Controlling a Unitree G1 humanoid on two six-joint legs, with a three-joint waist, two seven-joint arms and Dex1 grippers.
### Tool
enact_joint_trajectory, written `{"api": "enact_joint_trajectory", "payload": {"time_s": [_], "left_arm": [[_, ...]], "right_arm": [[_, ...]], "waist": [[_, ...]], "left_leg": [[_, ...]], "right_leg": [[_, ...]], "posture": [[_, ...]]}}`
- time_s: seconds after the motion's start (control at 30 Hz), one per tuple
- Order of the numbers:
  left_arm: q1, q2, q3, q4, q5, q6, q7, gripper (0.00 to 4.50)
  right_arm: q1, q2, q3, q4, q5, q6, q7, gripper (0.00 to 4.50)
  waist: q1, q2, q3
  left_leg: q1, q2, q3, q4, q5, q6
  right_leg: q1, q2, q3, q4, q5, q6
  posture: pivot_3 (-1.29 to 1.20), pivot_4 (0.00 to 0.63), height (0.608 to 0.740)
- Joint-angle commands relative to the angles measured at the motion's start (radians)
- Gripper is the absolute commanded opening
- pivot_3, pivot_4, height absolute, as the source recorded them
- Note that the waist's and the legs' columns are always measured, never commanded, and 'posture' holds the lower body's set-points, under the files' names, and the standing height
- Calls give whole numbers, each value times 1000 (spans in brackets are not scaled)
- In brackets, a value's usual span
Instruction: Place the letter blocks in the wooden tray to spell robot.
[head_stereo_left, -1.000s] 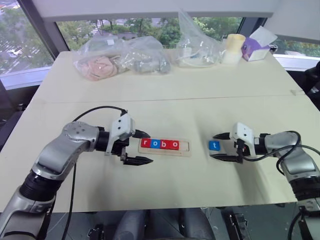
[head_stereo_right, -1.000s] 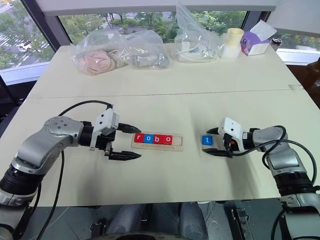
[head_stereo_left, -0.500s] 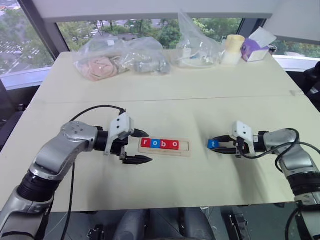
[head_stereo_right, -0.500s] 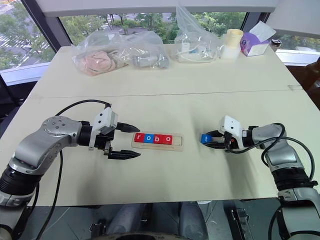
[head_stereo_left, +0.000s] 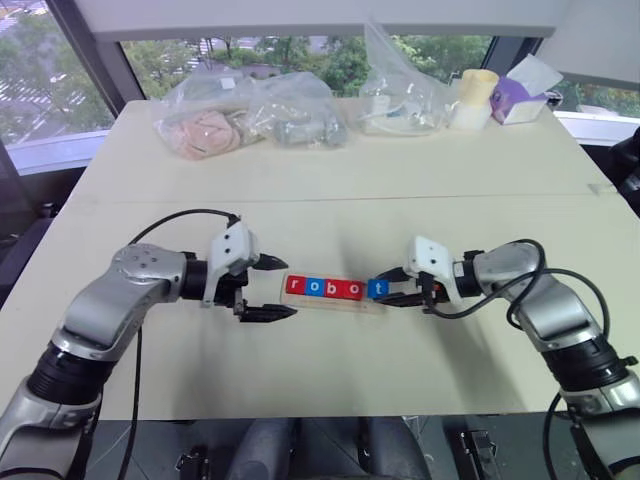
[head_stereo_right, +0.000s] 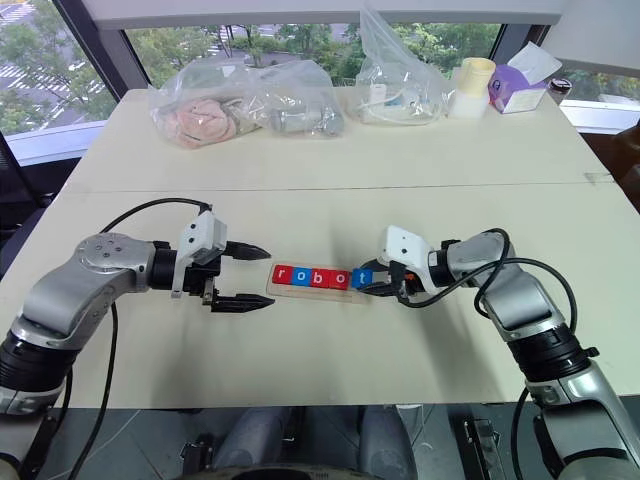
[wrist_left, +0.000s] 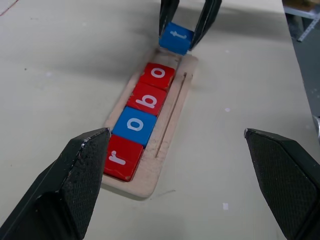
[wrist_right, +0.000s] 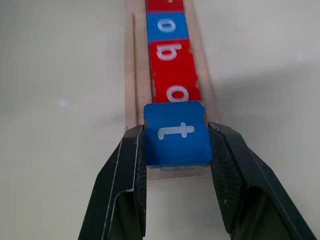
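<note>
White lowercase letters stand on the blocks: r on a red block (wrist_left: 120, 156), o on a blue one (wrist_left: 135, 125), b (wrist_left: 147, 98) and o (wrist_left: 158, 74) on red ones. The blue block (wrist_right: 176, 132) between the right gripper (wrist_right: 176, 170) fingers reads t

- letter blocks: 5 total, 3 red (r (head_stereo_left: 293, 286), b (head_stereo_left: 331, 288), o (head_stereo_left: 351, 289)) and 2 blue (o (head_stereo_left: 311, 287), t (head_stereo_left: 377, 288))
- blocks seated in tray: 4; block pinched over the tray's end: 1
- wooden tray (wrist_left: 162, 150): 1
- end effectors: 2, left end effector (head_stereo_left: 276, 288), right end effector (head_stereo_left: 391, 286)
- clear plastic bags (head_stereo_left: 245, 112) at table's far edge: 3
- pale cup (head_stereo_left: 472, 97): 1
- purple tissue box (head_stereo_left: 522, 92): 1
- table (head_stereo_left: 330, 190): 1
</note>
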Motion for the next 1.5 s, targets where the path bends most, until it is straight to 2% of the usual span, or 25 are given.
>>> {"api": "enact_joint_trajectory", "payload": {"time_s": [0.03,0.4,0.6,1.43,1.5], "left_arm": [[-4,-4,27,-38,-12,3,19,4500],[2,-7,26,-45,-16,4,37,4500],[-1,-11,23,-41,-17,3,41,4500],[0,-25,17,-45,-8,4,49,4500],[-1,-25,16,-44,-8,4,50,4500]], "right_arm": [[-25,16,16,-2,-26,-16,-24,1158],[-9,12,14,0,-10,-10,-1,1158],[-12,4,-39,-23,64,47,19,1158],[-2,13,15,63,-2,-40,17,1158],[-2,16,15,72,-4,-44,13,2207]], "waist": [[0,0,0],[5,0,0],[5,0,0],[5,0,0],[5,0,0]], "left_leg": [[0,0,0,0,0,0],[0,0,0,0,0,0],[0,0,0,0,0,0],[0,0,0,0,0,0],[0,0,0,0,0,0]], "right_leg": [[0,0,0,0,0,0],[0,1,0,0,1,2],[0,1,0,0,1,2],[0,1,0,0,1,2],[0,1,0,0,1,2]], "posture": [[0,150,740],[0,150,740],[0,150,740],[0,150,740],[0,150,740]]}}
